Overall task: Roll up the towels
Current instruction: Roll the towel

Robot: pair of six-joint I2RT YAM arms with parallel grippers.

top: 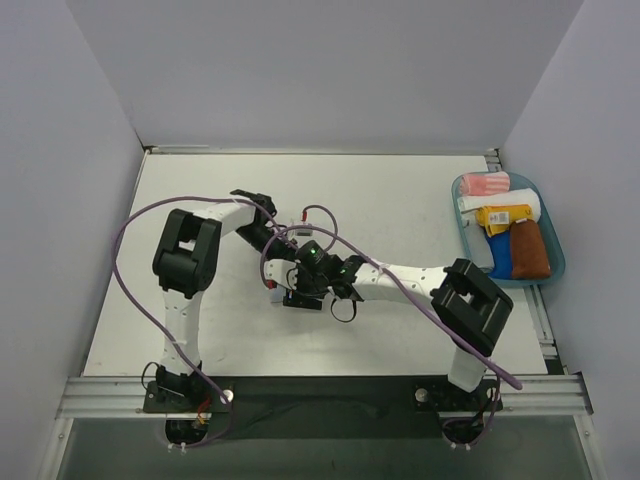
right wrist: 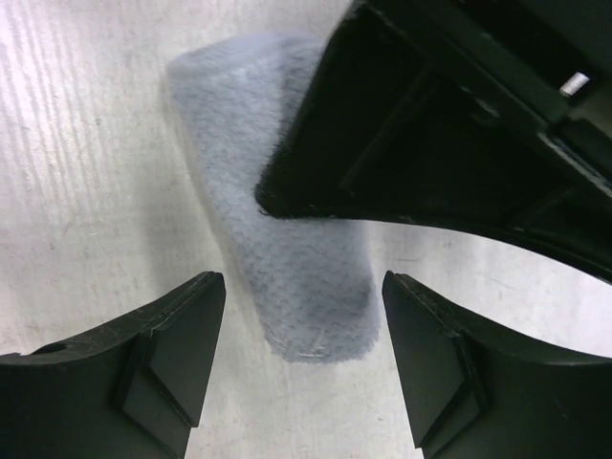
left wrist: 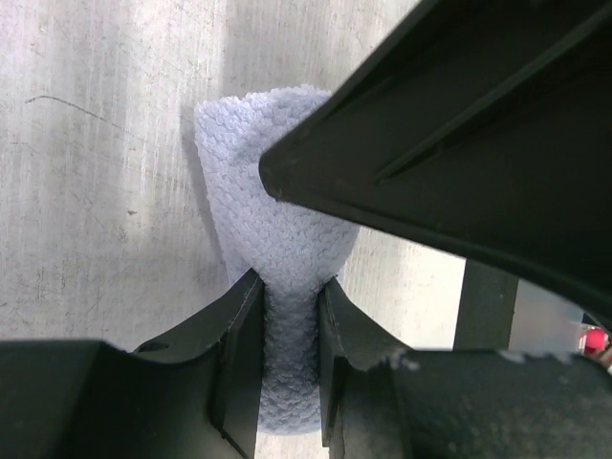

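The pale light-blue towel (left wrist: 277, 182) lies on the table in a loose roll. My left gripper (left wrist: 290, 311) is shut on one end of it, and the cloth is squeezed thin between the jaws. My right gripper (right wrist: 301, 287) is open, with the other end of the towel (right wrist: 287, 258) lying between its fingertips, untouched. In the top view both grippers meet mid-table, left (top: 281, 266) and right (top: 298, 294), and they hide the towel. The rust-brown towel (top: 529, 250) lies in the tray at the right.
A teal tray (top: 558, 262) at the right edge holds a pink-and-white striped cloth (top: 486, 184), a white cloth (top: 525, 203), a yellow cloth with a label (top: 503, 216) and a deep-blue cloth (top: 501, 256). Purple cables loop over both arms.
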